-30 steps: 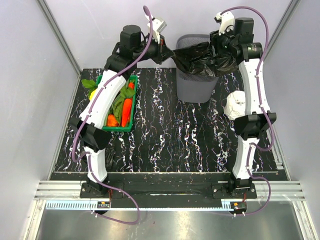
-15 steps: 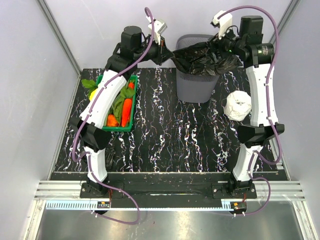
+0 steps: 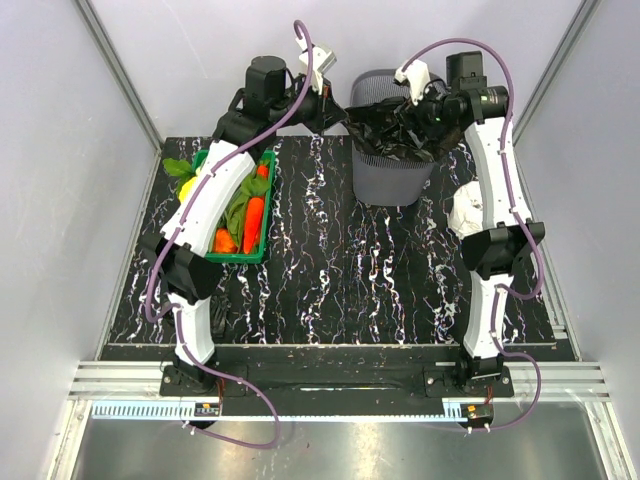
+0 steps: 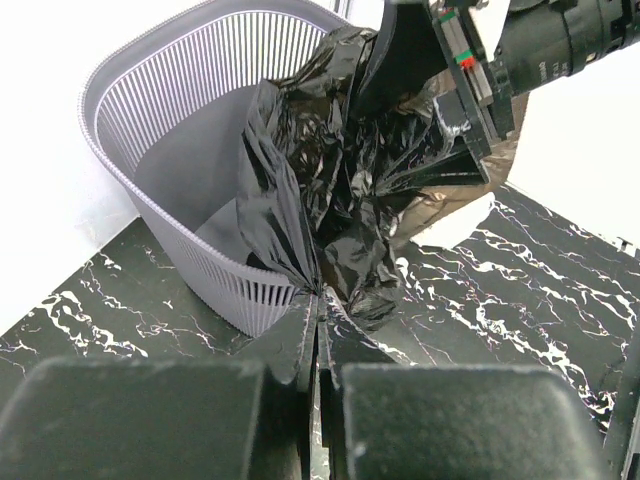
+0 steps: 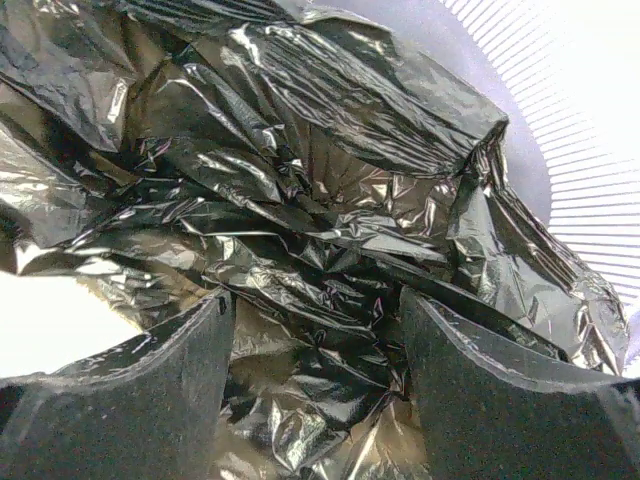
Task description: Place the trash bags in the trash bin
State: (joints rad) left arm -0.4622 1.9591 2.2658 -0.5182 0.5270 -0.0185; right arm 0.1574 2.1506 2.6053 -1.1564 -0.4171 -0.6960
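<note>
The grey mesh trash bin (image 3: 388, 180) stands at the back of the table. A glossy black trash bag (image 3: 385, 138) lies crumpled in its mouth and spills over the near-left rim. My left gripper (image 3: 340, 110) is beside the bin's left rim. In the left wrist view it (image 4: 320, 298) is shut on a pinched edge of the trash bag (image 4: 330, 190), just outside the bin (image 4: 150, 110). My right gripper (image 3: 408, 118) is over the bin's mouth. In the right wrist view it (image 5: 315, 315) is open, fingers (image 5: 170, 380) wide apart, with bag film (image 5: 300, 180) bunched between and below them.
A green crate (image 3: 262, 250) with carrots and leafy vegetables sits at the left under the left arm. A white roll (image 3: 472, 212) lies at the right beside the right arm. Pale walls close in behind and beside the bin.
My right arm has swung left from the bin's right side to above its mouth, its jaws have widened, and the bag has sunk into the bin. The left gripper has kept its hold.
</note>
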